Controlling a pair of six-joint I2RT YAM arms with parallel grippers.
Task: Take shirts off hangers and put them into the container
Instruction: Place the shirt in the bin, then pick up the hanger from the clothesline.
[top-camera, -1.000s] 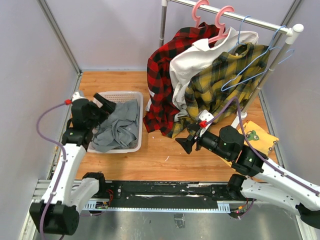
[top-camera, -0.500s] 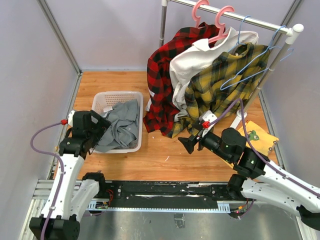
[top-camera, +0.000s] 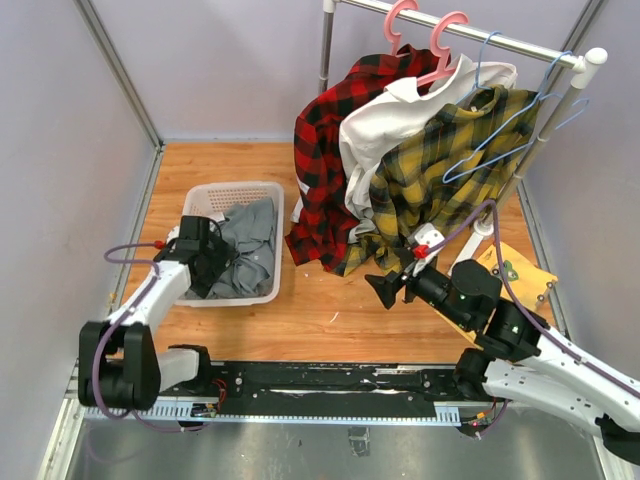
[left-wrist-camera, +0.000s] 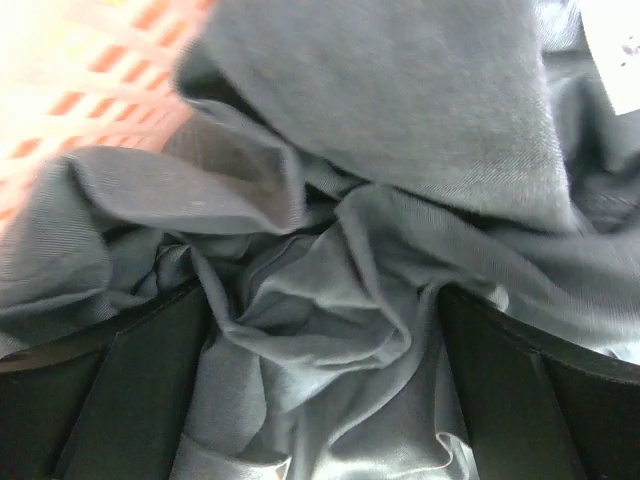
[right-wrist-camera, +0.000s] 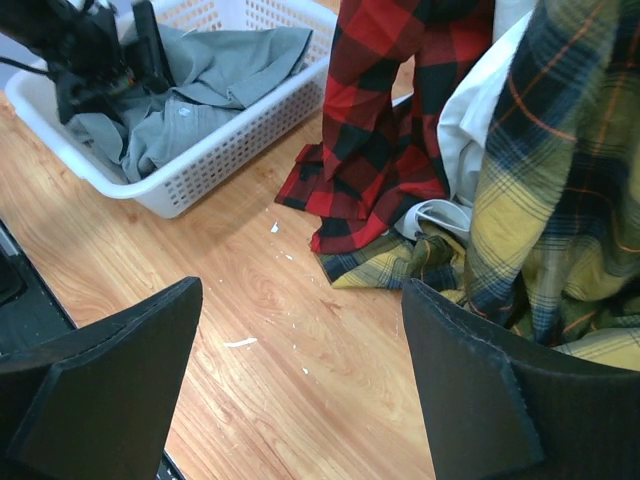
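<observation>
A grey shirt (top-camera: 250, 245) (left-wrist-camera: 400, 120) lies crumpled in the white mesh container (top-camera: 235, 188) (right-wrist-camera: 230, 150). My left gripper (top-camera: 208, 258) (left-wrist-camera: 325, 310) is down in it at the near left, open, with folds of grey cloth between the spread fingers. Red-and-black (top-camera: 320, 170) (right-wrist-camera: 380, 120), white (top-camera: 375, 125) and yellow plaid (top-camera: 440, 170) (right-wrist-camera: 560, 180) shirts hang from the rail on pink hangers (top-camera: 445, 40) and light-blue hangers (top-camera: 480, 62), their hems on the floor. My right gripper (top-camera: 385, 288) (right-wrist-camera: 300, 290) is open over bare wood just in front of those hems.
The metal rail (top-camera: 520, 45) and its right post (top-camera: 555, 130) stand at the back right. A flat yellow board (top-camera: 520, 275) lies beside my right arm. Grey walls close in left, back and right. Small white flecks dot the wood floor (right-wrist-camera: 270, 330).
My left gripper came back toward the near edge and sank lower into the grey shirt in the container. My right gripper shifted slightly right and its fingers spread a little wider.
</observation>
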